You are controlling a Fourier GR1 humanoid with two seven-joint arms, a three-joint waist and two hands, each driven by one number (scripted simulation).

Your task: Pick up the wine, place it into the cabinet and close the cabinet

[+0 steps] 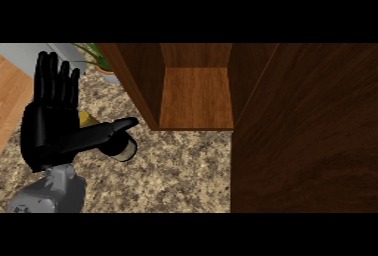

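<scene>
My left hand [48, 125] holds its fingers [55, 80] straight and pressed together, thumb reaching across the wine [124, 150]. The cabinet [196, 100] nearby stands open.

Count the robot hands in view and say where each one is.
1. The left hand shows at the view's left, open with fingers up, above the counter and partly covering the wine, left of the open cabinet. The right hand is out of view.
</scene>
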